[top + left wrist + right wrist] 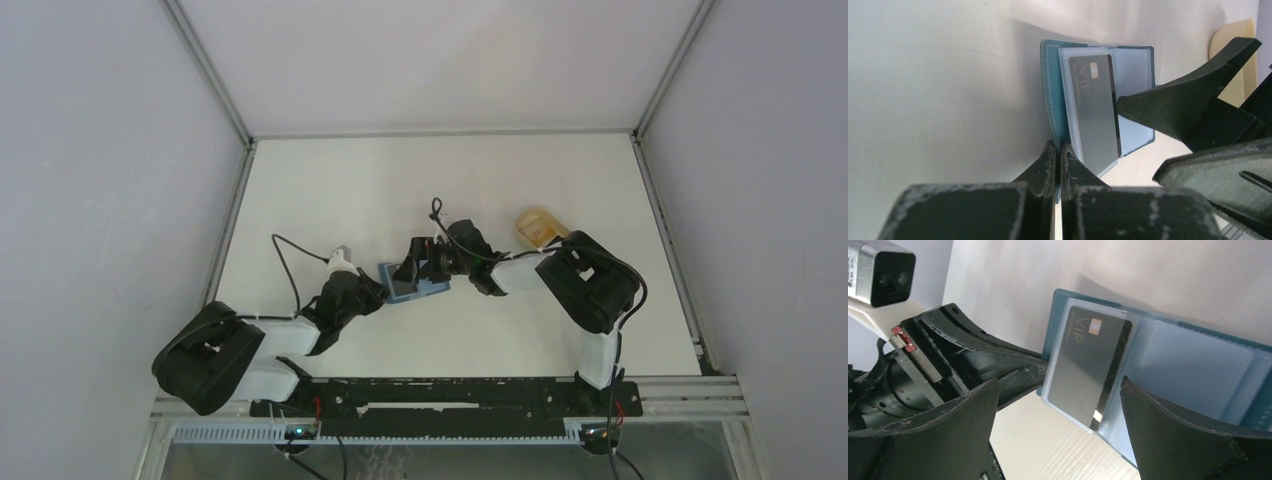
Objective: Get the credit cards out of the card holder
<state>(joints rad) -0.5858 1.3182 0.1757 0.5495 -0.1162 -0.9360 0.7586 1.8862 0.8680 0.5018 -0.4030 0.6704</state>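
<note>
Inside card holder (1050, 92), dark card (1095, 112)

Teal card holder (1052, 90) w/ pale stitching; dark grey credit card (1088, 365), gold VIP txt.

White table (400, 180); pale grey walls (100, 150)

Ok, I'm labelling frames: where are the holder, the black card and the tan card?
holder (1053, 95), left wrist view, on its teal cover.
black card (1088, 365), right wrist view, middle of its face.
tan card (538, 227), top view, its middle.
</note>
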